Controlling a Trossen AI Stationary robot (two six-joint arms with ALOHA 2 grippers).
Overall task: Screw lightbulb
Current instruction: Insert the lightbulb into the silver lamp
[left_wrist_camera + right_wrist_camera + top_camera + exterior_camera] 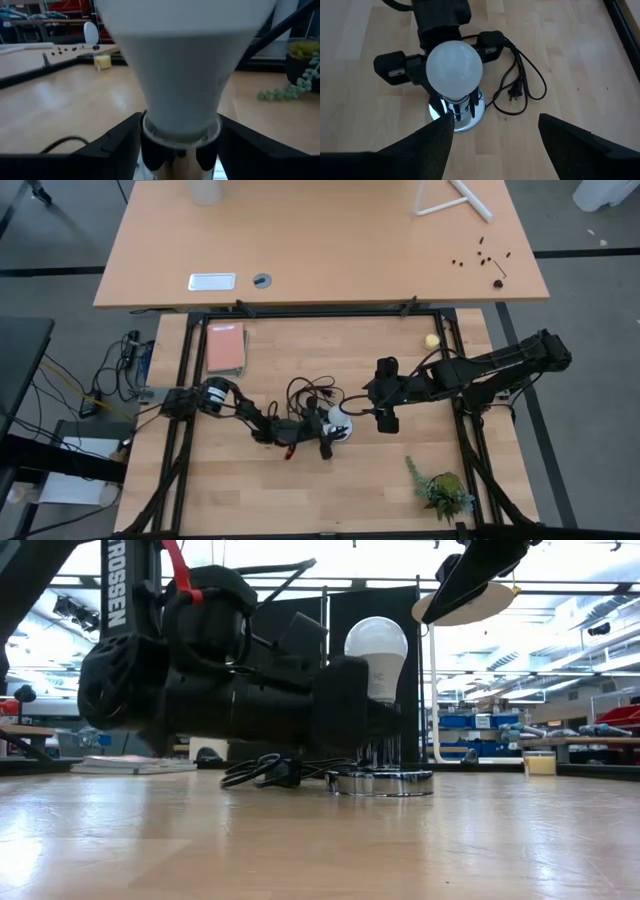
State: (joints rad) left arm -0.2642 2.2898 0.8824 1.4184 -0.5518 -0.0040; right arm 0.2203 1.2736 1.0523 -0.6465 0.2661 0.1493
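On the socket base [457,117] the lightbulb [454,69] stands upright — left tool [437,70] gripping its neck.

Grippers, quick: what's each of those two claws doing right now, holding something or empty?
Left gripper: closed around the neck of the lightbulb, which stands in the socket base.
Right gripper: open, empty, above the bulb.

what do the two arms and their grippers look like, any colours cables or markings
Both arms are dark, near black and jointed. The left arm has bulky rounded housings, white TROSSEN lettering down one link and a red cable over it. The left gripper has blocky black fingers with small silver plates. The right gripper shows two broad, matte black, wedge-shaped fingers.
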